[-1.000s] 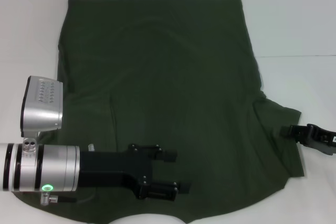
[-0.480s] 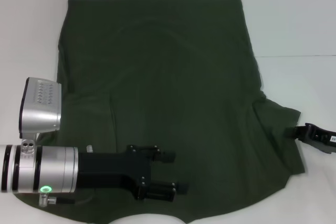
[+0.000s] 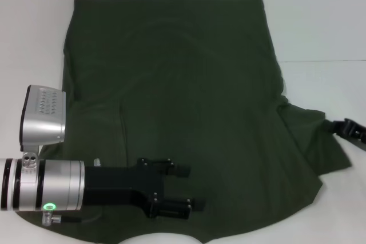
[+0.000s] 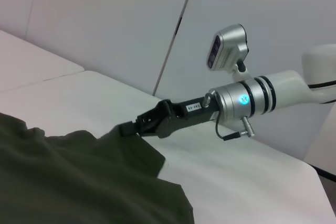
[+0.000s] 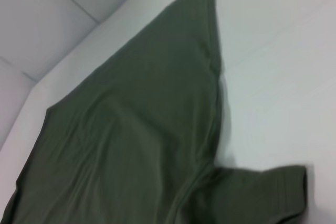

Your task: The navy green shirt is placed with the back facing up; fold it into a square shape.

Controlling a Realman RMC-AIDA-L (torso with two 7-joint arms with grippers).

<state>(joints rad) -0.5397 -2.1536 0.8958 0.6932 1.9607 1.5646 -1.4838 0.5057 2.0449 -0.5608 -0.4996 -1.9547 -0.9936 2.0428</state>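
So the right hand (image 3: 333, 127) is over by the worktop's right edge, pinching the tip of the navy green shirt's (image 3: 171, 84) right sleeve (image 3: 320, 147). In the left wrist view you can see the sleeve corner caught between its fingers (image 4: 131, 128) and lifted a bit off the surface. The left hand (image 3: 191, 187) hovers low over the shirt's near-left part, fingers spread apart with nothing between them. The shirt itself lies flat, plain side up, covering most of the white worktop (image 3: 320, 21), its far hem near the far edge and only that right sleeve sticking out.
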